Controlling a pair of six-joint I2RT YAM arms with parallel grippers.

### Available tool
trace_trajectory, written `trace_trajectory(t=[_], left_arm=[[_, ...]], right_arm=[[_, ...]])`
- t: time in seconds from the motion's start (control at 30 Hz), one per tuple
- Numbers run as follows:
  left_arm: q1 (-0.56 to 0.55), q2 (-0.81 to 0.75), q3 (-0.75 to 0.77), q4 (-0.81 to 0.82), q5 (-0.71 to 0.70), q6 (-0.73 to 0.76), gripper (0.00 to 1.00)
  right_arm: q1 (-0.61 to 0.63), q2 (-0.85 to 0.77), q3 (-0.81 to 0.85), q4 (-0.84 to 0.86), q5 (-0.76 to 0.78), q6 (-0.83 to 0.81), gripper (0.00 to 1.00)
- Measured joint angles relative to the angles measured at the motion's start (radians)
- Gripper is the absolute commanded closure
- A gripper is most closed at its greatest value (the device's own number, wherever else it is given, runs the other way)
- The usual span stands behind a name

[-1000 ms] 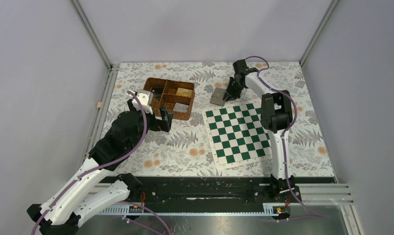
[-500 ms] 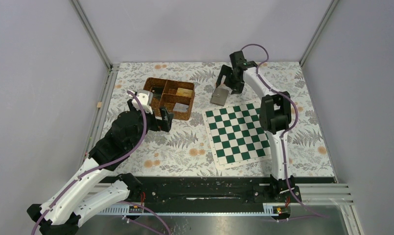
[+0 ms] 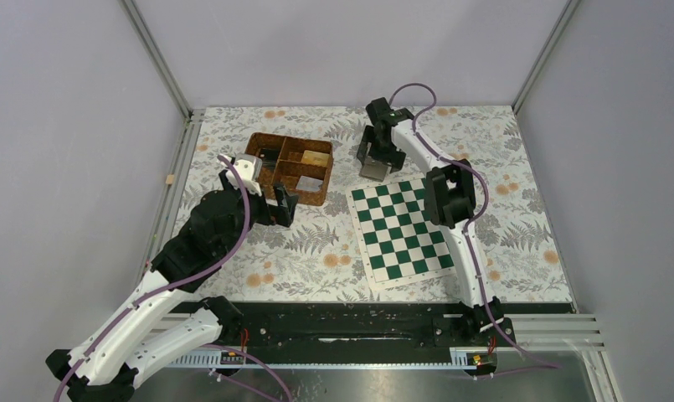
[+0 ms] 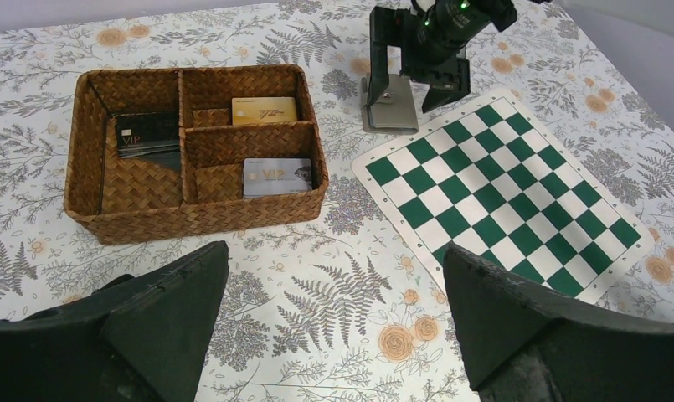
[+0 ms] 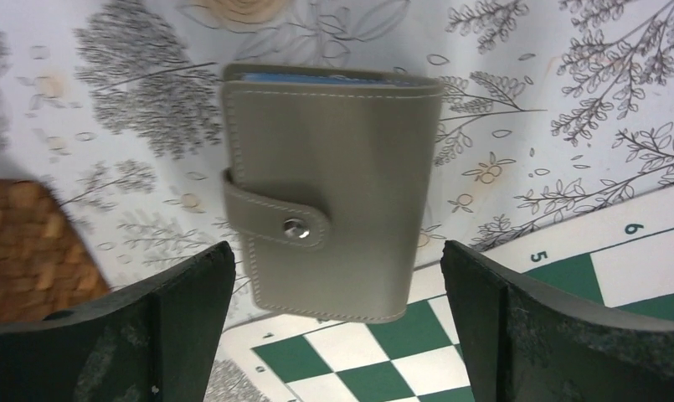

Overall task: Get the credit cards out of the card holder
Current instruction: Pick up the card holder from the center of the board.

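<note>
Left gripper (image 4: 329,264) spread wide before a basket (image 4: 195,222): black card (image 4: 147,134) in left compartment, gold card (image 4: 264,110) far right, silver card (image 4: 276,176) near right. Then card holder (image 5: 342,167), snapped shut, flat at chessboard (image 4: 501,184) far corner, below right gripper (image 5: 337,251), jaws parted.

Overhead wide, wrists lower (card holder (image 5: 333,193) shared)

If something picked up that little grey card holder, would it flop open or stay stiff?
The card holder would probably stay shut, as its snap strap looks fastened. Lying flat and thin, it may slide rather than tip when pushed.
</note>
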Motion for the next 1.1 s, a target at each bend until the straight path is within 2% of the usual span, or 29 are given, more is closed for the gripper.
trace_trajectory(t=[0.03,0.33,0.7,0.8,1.0,1.1], left_arm=[[0.0,0.0,0.0,0.0,0.002,0.0,0.02],[0.0,-0.016,0.0,0.0,0.011,0.0,0.02],[0.0,-0.017,0.0,0.0,0.012,0.0,0.02],[0.0,-0.017,0.0,0.0,0.012,0.0,0.02],[0.0,-0.017,0.0,0.0,0.011,0.0,0.02],[0.0,-0.017,0.0,0.0,0.011,0.0,0.02]], right_arm=[[0.002,0.009,0.0,-0.011,0.006,0.002,0.04],[0.005,0.027,-0.005,-0.024,0.018,0.008,0.09],[0.021,0.063,0.052,-0.07,0.017,-0.004,0.06],[0.024,0.063,0.052,-0.071,0.017,-0.008,0.11],[0.024,0.068,0.058,-0.08,0.022,-0.028,0.3],[0.024,0.068,0.064,-0.082,0.034,-0.047,0.35]])
